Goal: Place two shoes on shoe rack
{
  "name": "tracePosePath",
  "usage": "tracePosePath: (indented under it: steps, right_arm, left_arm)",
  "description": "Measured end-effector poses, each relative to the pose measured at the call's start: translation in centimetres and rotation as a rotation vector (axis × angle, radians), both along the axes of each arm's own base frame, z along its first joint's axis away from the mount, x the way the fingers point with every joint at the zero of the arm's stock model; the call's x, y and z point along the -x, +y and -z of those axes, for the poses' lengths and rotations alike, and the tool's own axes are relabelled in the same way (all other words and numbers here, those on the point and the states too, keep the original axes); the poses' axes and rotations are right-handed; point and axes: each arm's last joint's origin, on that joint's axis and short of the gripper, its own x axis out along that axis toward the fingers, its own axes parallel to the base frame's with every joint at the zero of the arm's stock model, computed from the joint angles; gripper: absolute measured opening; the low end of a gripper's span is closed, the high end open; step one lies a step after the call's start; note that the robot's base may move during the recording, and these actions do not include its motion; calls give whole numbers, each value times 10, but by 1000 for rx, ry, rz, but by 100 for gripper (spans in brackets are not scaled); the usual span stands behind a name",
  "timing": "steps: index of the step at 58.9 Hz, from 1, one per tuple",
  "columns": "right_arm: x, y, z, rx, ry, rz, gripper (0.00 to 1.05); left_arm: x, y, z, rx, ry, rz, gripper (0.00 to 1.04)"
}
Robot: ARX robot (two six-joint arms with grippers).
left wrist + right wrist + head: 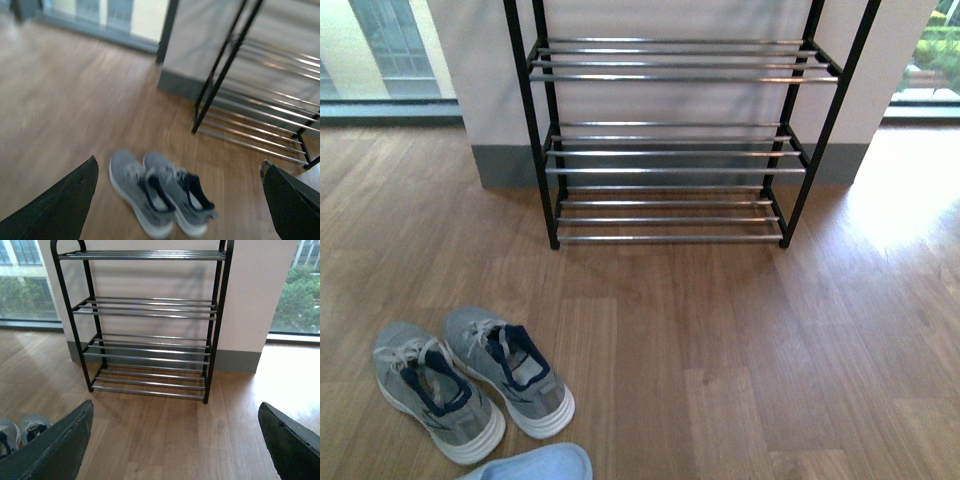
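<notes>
The left gripper [178, 162] was spread wide and empty. The grey sneakers [160, 197] lay on the floor just below it, side by side, toes slanting away leftward. The right gripper [176, 405], wide too, faced the shoe rack [147, 316], farther from them.

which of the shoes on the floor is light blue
The slipper at the front view's bottom edge, only partly in view; the two sneakers beyond it are grey with white soles.
</notes>
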Motion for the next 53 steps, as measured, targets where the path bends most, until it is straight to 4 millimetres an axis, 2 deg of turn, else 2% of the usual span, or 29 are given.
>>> tracePosePath:
  steps: [4,8,12,17,27,40,42,45,47,48,51,53]
  right_arm:
    - [0,0,0,0,0,0,95]
    - [0,0,0,0,0,0,95]
    - [0,0,0,0,0,0,95]
    - [0,0,0,0,0,1,95]
    - [0,0,0,0,0,0,95]
    - [0,0,0,0,0,0,95]
    - [0,0,0,0,0,1,95]
    - [0,0,0,0,0,-1,95]
    - [0,0,0,0,0,-5,95]
    - [0,0,0,0,0,-5,95]
    - [0,0,0,0,0,-2,95]
    - [0,0,0,0,0,0,95]
  left_arm:
    - [0,-1,9,220,112,-99,95]
    - [-3,-10,11,419,87,-215,95]
    - [-2,-24,11,530,110,-197,95]
    - [-4,-36,19,676,212,-171,95]
    - [-4,-36,33,681,376,-245,95]
    - [-6,-35,27,640,420,-231,95]
    - [-17,-36,25,654,406,-214,95]
    - [-51,-40,13,671,330,-182,95]
    - [-85,-44,7,655,254,-172,95]
    - [-92,-44,7,651,244,-171,95]
    - [-123,-46,22,615,229,-186,95]
    - [-129,-47,36,585,274,-185,95]
